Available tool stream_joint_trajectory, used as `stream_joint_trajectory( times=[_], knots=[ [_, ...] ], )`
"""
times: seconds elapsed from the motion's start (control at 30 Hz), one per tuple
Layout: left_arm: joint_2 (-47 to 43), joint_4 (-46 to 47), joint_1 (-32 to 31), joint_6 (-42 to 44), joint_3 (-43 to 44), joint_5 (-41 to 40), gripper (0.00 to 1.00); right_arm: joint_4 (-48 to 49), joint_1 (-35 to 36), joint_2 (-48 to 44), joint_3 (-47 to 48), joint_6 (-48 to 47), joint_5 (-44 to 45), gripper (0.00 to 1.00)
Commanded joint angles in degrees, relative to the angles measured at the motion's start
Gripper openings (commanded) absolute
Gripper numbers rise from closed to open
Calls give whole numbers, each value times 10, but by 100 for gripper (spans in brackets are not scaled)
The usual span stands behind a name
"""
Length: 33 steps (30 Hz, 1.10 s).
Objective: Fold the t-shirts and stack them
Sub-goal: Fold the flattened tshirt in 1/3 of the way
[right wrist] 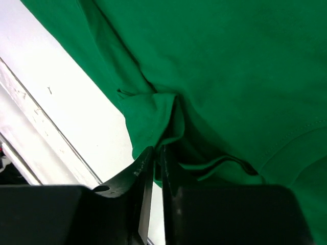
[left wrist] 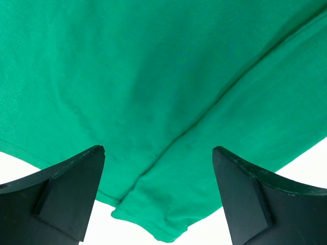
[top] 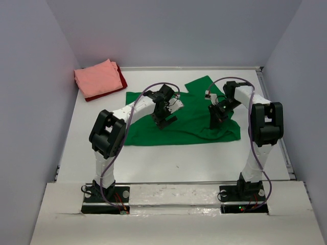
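The green t-shirt (top: 191,122) lies spread and rumpled in the middle of the white table. My left gripper (top: 164,122) hangs wide open over its left part. In the left wrist view a folded corner of the green t-shirt (left wrist: 153,76) lies under the left gripper (left wrist: 158,153), untouched by the fingers. My right gripper (top: 217,118) is down on the shirt's right side. In the right wrist view the right gripper (right wrist: 157,149) is shut on a raised fold at the edge of the green t-shirt (right wrist: 230,66). The folded salmon pink t-shirt (top: 99,77) rests on the dark red t-shirt (top: 121,81) at the back left.
Grey walls close in the white table (top: 179,163) on three sides. A raised rail (right wrist: 30,132) runs along the table's right edge, well away from the right gripper. Both arm bases sit at the near edge.
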Motion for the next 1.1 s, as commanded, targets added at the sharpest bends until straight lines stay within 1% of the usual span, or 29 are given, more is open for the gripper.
stream_joint_trajectory(
  times=[0.0, 0.03, 0.07, 0.3, 0.57, 0.77, 1.07],
  knots=[
    [-18, -6, -4, -4, -7, -1, 99, -3, 4, -3, -2, -5, -10, 8],
    [-19, -6, -5, -3, -7, -1, 99, -4, 4, -3, -2, -5, -10, 2],
    [-19, -7, -5, -4, -8, -1, 99, -5, 4, -4, -1, -5, -10, 0],
    [-23, -7, -6, -3, -9, -4, 99, -5, 4, -11, 8, -2, -9, 0],
    [-21, -12, -8, -5, -2, -8, 99, -18, 14, -24, 61, -4, -24, 0],
    [-23, -14, -9, -4, -2, -8, 99, -4, 19, -27, 89, 7, -25, 0],
    [-22, -16, -11, -3, -2, -10, 99, 8, 30, -32, 96, 2, -27, 0]
  ],
)
